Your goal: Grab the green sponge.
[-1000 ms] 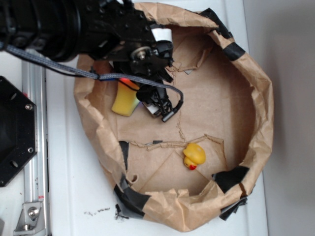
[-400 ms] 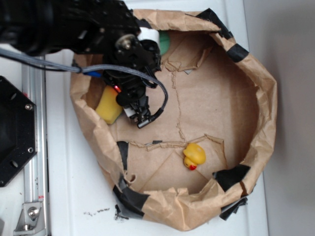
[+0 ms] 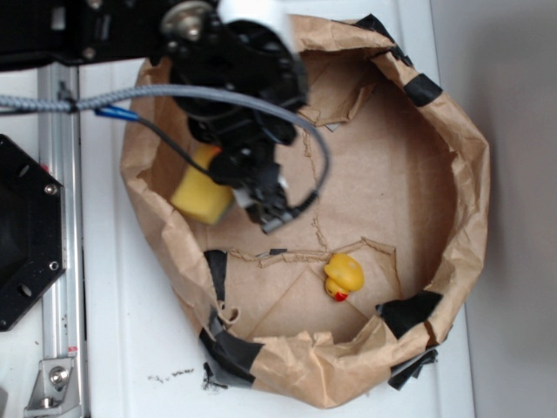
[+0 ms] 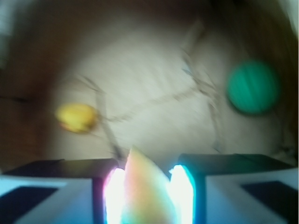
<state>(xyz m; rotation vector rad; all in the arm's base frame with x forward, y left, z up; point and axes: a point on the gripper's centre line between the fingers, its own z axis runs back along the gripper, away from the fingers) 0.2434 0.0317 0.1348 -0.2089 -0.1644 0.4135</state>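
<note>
The wrist view is blurred throughout: the rubber duck (image 4: 76, 117) is a yellow smudge, a green round object (image 4: 253, 87) lacks detail. The sponge (image 4: 145, 191) is cut off by the bottom edge. In the exterior view, the arm (image 3: 231, 78) hides most of the sponge (image 3: 198, 190).

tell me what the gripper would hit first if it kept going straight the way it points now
Probably the brown paper floor of the paper-lined basin. The gripper, with a pale yellowish sponge-like piece between its fingers, faces bare paper; the green round object and the yellow duck sit off to either side. The view is blurred, so depth is uncertain.
</note>
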